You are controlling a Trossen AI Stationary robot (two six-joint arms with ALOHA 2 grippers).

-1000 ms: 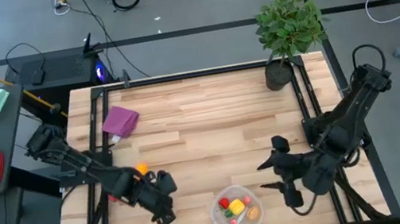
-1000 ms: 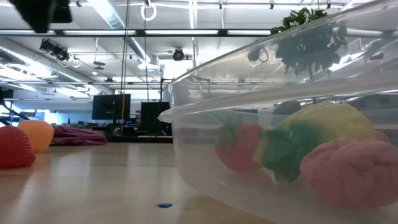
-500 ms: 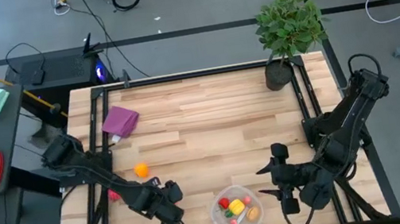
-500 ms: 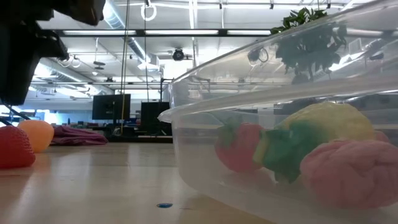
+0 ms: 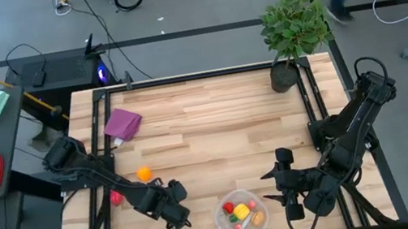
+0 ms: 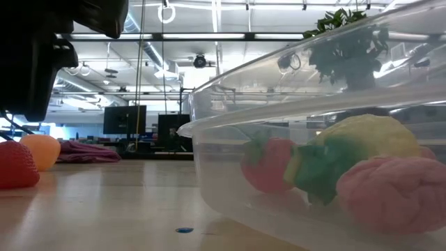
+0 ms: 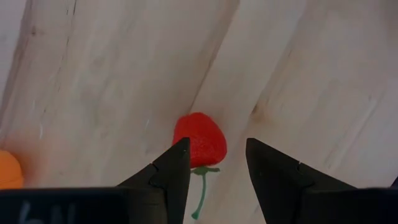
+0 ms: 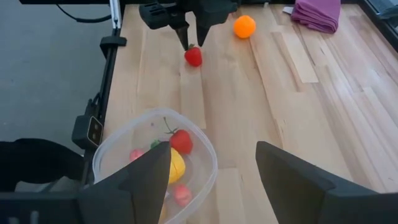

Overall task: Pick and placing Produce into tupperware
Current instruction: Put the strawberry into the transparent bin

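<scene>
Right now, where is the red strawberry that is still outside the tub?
In the high view the strawberry lies hidden, below and to the right of the orange; the left end effector hangs open above it.

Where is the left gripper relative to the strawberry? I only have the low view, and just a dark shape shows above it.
Observer: The left gripper hangs right over the strawberry, fingers apart, not gripping it.
Operator: Is the orange in the way?
Observer: No, the orange lies apart from the strawberry, clear of the fingers.
Operator: And the right arm?
Observer: The right gripper is open and empty, beside the tupperware.
</scene>
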